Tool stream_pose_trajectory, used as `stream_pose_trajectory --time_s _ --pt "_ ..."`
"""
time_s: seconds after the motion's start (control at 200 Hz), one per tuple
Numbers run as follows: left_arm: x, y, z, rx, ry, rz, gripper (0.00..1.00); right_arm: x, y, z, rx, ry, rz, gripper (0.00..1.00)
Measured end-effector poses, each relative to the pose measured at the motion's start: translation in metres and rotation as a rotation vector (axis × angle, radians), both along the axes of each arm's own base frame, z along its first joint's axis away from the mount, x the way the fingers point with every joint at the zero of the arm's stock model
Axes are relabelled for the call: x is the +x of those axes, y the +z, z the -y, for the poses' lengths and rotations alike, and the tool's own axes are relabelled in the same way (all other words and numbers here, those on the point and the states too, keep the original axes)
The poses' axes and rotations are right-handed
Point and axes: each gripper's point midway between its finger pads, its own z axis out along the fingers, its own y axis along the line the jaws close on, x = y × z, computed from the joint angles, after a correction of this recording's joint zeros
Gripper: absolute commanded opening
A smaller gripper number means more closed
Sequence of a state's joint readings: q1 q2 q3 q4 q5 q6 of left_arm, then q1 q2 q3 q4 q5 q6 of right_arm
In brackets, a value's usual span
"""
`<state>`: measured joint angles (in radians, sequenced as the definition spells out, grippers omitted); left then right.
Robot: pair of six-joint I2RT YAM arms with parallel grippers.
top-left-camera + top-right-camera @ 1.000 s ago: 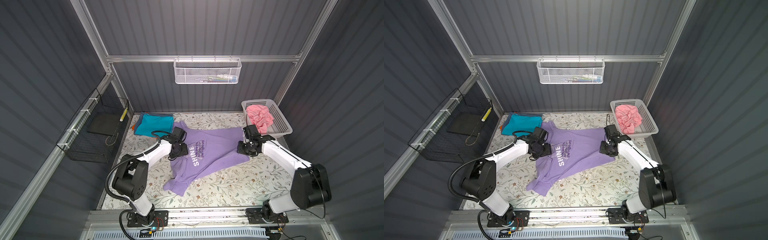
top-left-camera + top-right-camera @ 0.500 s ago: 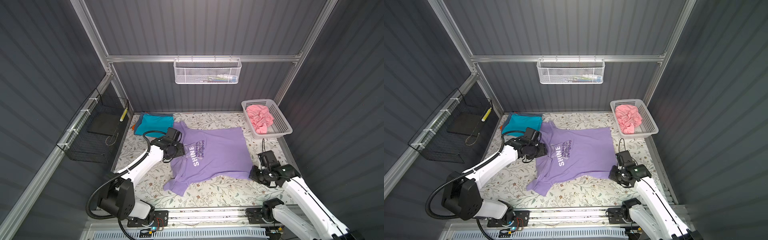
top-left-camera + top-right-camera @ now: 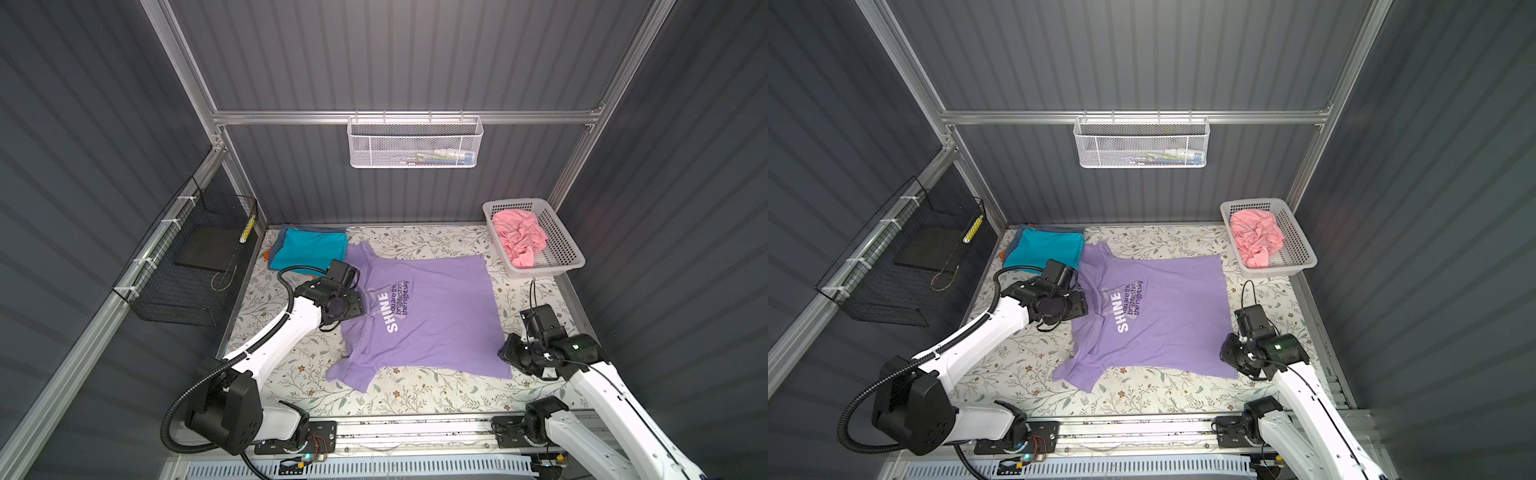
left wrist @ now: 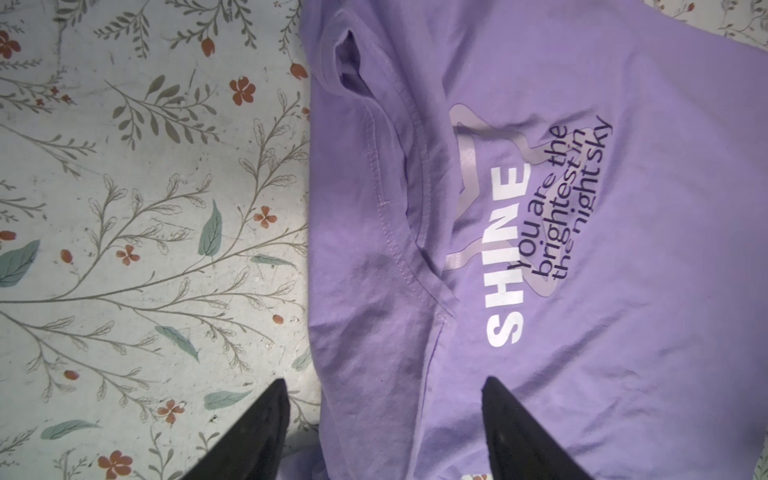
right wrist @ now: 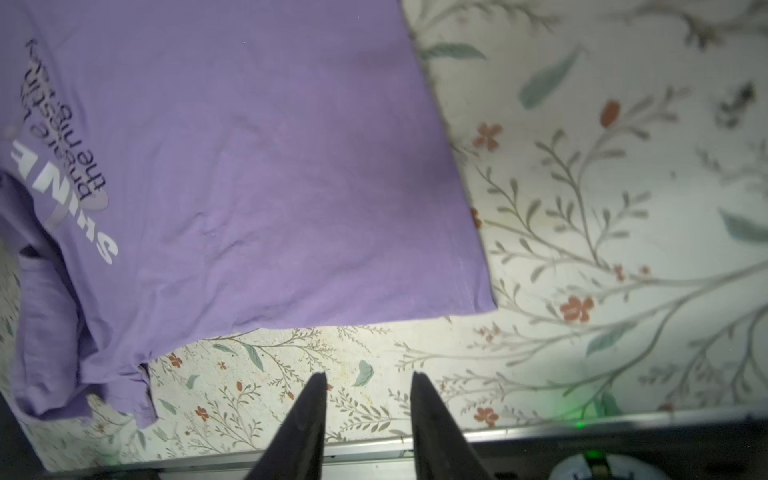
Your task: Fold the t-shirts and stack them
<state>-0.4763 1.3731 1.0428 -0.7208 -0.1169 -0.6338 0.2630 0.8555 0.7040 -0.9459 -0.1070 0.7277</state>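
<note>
In both top views the lavender t-shirt (image 3: 432,324) (image 3: 1163,324) lay spread flat, print side up, in the middle of the floral tablecloth (image 3: 415,399). Its collar pointed toward the left arm and its hem toward the right arm. The left gripper (image 3: 347,309) (image 3: 1073,307) hung over the collar edge of that shirt. The right gripper (image 3: 509,353) (image 3: 1227,353) sat just beside the near hem corner. A teal t-shirt (image 3: 309,249) (image 3: 1050,249) lay folded in the far left corner, on top of other folded cloth (only blue-grey and orange edges peeked out). A crumpled pink t-shirt (image 3: 519,241) (image 3: 1256,237) filled part of the white basket (image 3: 544,272) (image 3: 1304,245) at the far right.

In the left wrist view the left gripper (image 4: 385,380) stood wide apart and held nothing. One of its fingers (image 4: 257,436) was over the bare tablecloth (image 4: 145,208) and the other over the lavender t-shirt (image 4: 623,291), with the shirt's edge running between them. The tips did not touch the fabric.

In the right wrist view the right gripper (image 5: 368,376) showed only a narrow gap between its black fingers (image 5: 299,432), with nothing in it. It was over the patterned tablecloth (image 5: 582,208), near the table's front rail. The lavender t-shirt (image 5: 270,187) lay apart from the tips, its hem corner flat.
</note>
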Motion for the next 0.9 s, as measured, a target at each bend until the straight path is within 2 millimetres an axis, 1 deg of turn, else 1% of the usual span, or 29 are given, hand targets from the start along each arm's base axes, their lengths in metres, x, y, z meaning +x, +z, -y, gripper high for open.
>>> stream_pose_trajectory --time_s 0.07,0.18,0.265,0.335,0.43,0.57,0.645,0.69,0.736,0.801,0.901 --pt "-0.001 -0.008 0.001 -0.002 0.002 -0.021 0.74 0.016 -0.005 -0.009 -0.023 0.057 -0.013 0.09" --pt "0.001 -0.026 0.009 -0.019 0.003 -0.066 0.73 0.039 -0.020 -0.027 -0.089 0.167 -0.033 0.10" --pt "0.003 -0.039 0.015 -0.036 0.006 -0.094 0.69 0.055 -0.032 -0.043 -0.128 0.233 -0.039 0.11" --pt "0.002 -0.048 0.016 -0.042 0.012 -0.111 0.65 0.070 -0.041 -0.053 -0.148 0.262 -0.037 0.13" --pt "-0.001 -0.061 0.017 -0.043 0.020 -0.137 0.62 0.089 -0.054 -0.065 -0.168 0.284 -0.040 0.14" --pt "-0.009 -0.082 0.021 -0.047 0.021 -0.186 0.62 0.113 -0.071 -0.081 -0.189 0.310 -0.040 0.15" --pt "-0.015 -0.093 0.024 -0.053 0.020 -0.211 0.60 0.120 -0.079 -0.087 -0.198 0.325 -0.042 0.15" --pt "-0.019 -0.098 0.025 -0.058 0.024 -0.219 0.55 0.122 -0.084 -0.089 -0.206 0.331 -0.048 0.15" --pt "-0.023 -0.101 0.026 -0.060 0.025 -0.229 0.53 0.122 -0.088 -0.090 -0.212 0.336 -0.054 0.15" --pt "-0.023 -0.100 0.027 -0.069 0.031 -0.226 0.53 0.122 -0.093 -0.090 -0.220 0.342 -0.062 0.15" --pt "-0.022 -0.094 0.027 -0.079 0.037 -0.210 0.60 0.124 -0.093 -0.091 -0.221 0.344 -0.055 0.15"
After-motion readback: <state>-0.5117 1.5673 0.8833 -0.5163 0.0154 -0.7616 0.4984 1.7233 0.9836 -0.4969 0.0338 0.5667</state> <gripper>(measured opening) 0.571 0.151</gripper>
